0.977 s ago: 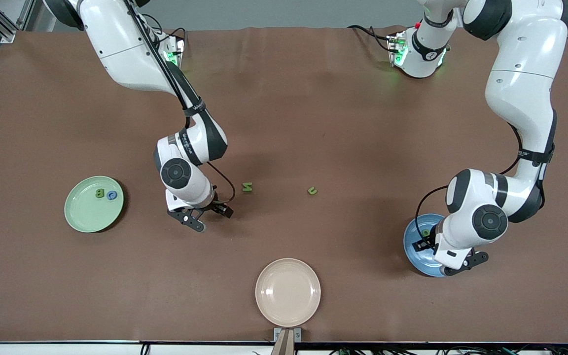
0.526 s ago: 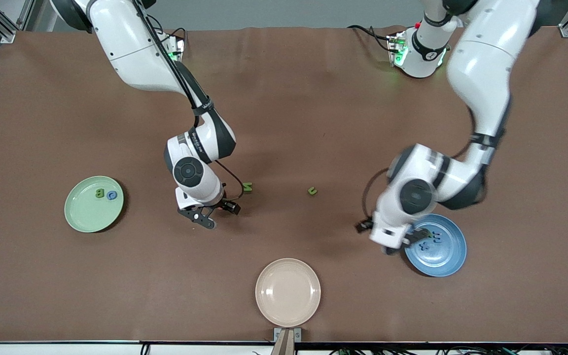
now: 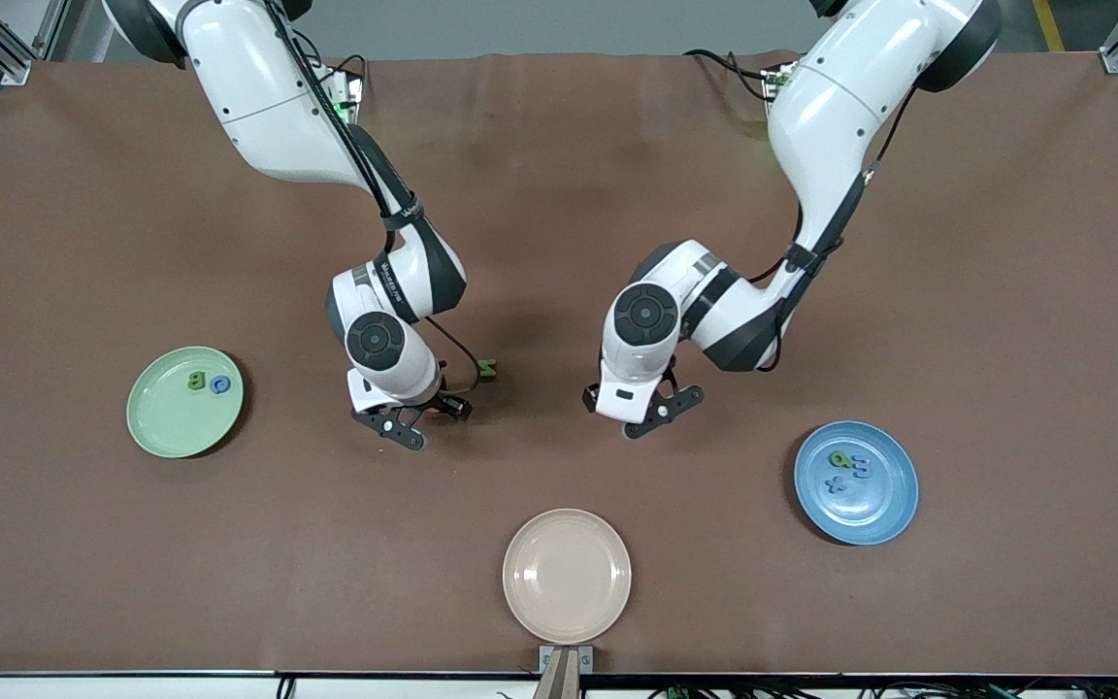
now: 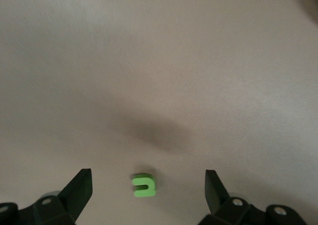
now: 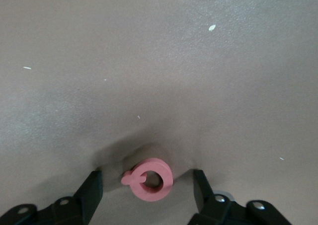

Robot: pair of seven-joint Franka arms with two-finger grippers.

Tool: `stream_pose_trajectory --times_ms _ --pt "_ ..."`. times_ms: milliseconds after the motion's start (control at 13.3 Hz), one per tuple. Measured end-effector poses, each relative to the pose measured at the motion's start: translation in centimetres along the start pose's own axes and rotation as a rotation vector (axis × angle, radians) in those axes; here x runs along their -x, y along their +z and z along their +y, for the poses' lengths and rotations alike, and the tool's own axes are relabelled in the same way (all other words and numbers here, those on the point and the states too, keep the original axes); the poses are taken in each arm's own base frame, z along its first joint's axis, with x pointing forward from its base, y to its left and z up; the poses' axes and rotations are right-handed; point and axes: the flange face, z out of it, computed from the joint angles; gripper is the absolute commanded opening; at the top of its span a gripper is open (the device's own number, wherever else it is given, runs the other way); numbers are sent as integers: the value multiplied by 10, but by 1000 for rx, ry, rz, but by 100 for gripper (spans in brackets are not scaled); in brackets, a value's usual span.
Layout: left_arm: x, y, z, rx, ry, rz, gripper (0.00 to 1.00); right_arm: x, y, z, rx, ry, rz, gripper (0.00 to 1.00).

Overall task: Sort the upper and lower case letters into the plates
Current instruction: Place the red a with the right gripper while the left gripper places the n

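Note:
The mint green plate (image 3: 166, 427) lies toward the right arm's end and holds a green B (image 3: 195, 381) and a blue ring-shaped letter. Toward the left arm's end, the blue plate (image 3: 881, 512) holds three small pieces. My left gripper (image 3: 629, 413) (image 4: 147, 179) hangs open over a small green u-shaped letter (image 4: 143, 185), which its arm hides in the front view. My right gripper (image 3: 420, 419) (image 5: 146, 179) is low, with its fingers on either side of a pink ring-shaped letter (image 5: 149, 179) and a gap on each side. A green N (image 3: 487, 369) lies beside that gripper.
An empty cream-beige plate (image 3: 567, 575) sits at the table edge nearest the front camera, midway between the arms. Both arms reach in over the middle of the brown table (image 3: 559, 194), their wrists about a plate's width apart.
My left arm swung from over the blue plate to over the green u-shaped letter, opening and leaving a green piece in that plate. My right gripper shifted slightly toward the N and narrowed.

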Motion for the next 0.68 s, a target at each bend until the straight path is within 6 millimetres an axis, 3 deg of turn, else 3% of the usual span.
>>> stream_pose_trajectory --times_ms 150,451,676 --pt "5 23 -6 3 -73 -7 99 0 0 0 0 0 0 65" --pt "20 53 -18 43 -136 -16 81 0 -2 -2 -4 -2 2 51" --pt "21 51 -19 53 -138 -14 73 0 -3 -3 -7 -3 4 44"
